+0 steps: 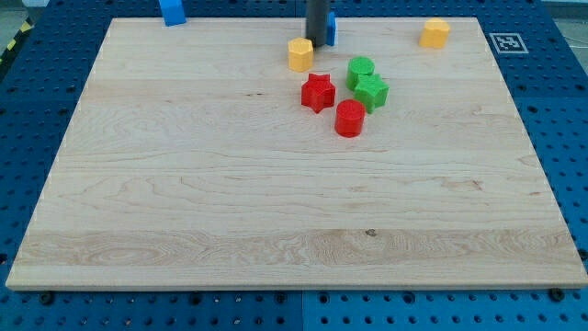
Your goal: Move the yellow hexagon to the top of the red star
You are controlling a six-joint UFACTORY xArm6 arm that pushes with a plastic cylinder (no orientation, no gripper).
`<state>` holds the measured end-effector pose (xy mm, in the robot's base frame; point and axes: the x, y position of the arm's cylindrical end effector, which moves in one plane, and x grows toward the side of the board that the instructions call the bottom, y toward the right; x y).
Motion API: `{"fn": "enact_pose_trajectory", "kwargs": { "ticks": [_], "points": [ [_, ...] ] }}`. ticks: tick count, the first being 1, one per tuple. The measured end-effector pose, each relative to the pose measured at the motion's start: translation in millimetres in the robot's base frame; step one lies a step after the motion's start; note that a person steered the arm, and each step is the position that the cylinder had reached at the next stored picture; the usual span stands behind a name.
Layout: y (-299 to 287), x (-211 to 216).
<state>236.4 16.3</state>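
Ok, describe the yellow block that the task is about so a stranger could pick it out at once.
Start at the wooden board and go to its top edge, near the middle, where my tip comes down. The yellow hexagon sits just to the view's left of the tip, right above the red star. The other yellow block lies alone near the top right corner.

Yellow hexagon sits just above red star, seemingly apart.
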Motion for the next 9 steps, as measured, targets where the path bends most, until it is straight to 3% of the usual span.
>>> {"fn": "enact_pose_trajectory", "kwargs": {
  "ticks": [1,4,7,9],
  "points": [
    [-27,-13],
    [25,60],
    [-59,26],
    [-34,69]
  ]
}}
